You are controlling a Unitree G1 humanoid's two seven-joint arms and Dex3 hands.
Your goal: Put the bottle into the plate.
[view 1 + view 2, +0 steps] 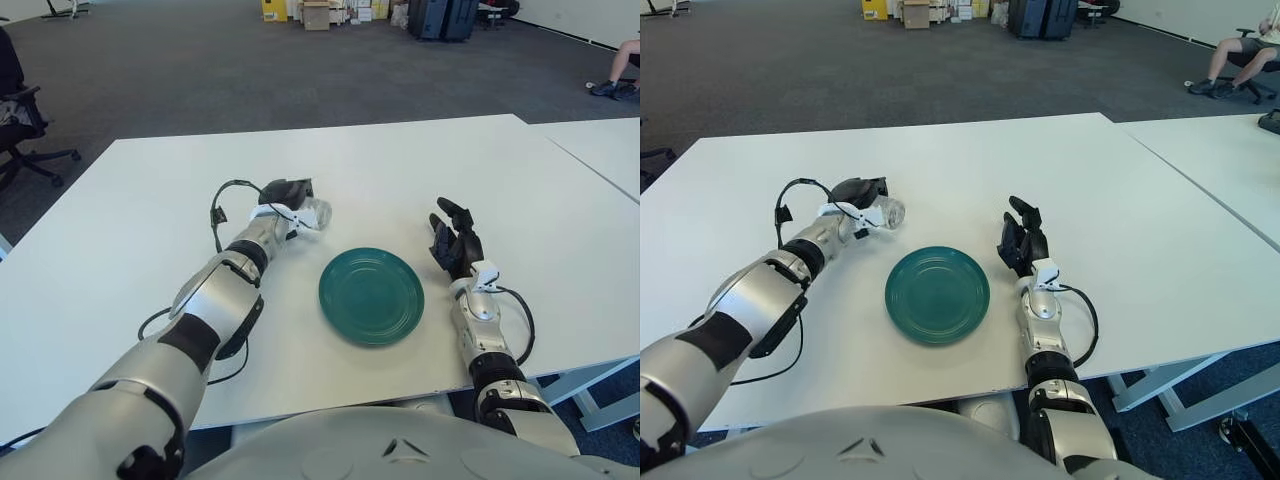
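A clear plastic bottle [316, 213] lies on its side in my left hand [288, 196], whose dark fingers are curled over it. Hand and bottle show over the white table [150, 220], up and to the left of the round green plate [372, 295] and apart from its rim. The plate has nothing on it. My right hand [455, 242] shows just right of the plate, fingers spread and pointing away from me, holding nothing.
A black cable [218, 205] loops from my left wrist over the table. A second white table [600, 150] adjoins on the right. An office chair [20, 120] stands off the far left corner, with boxes [316, 14] on the floor at the back.
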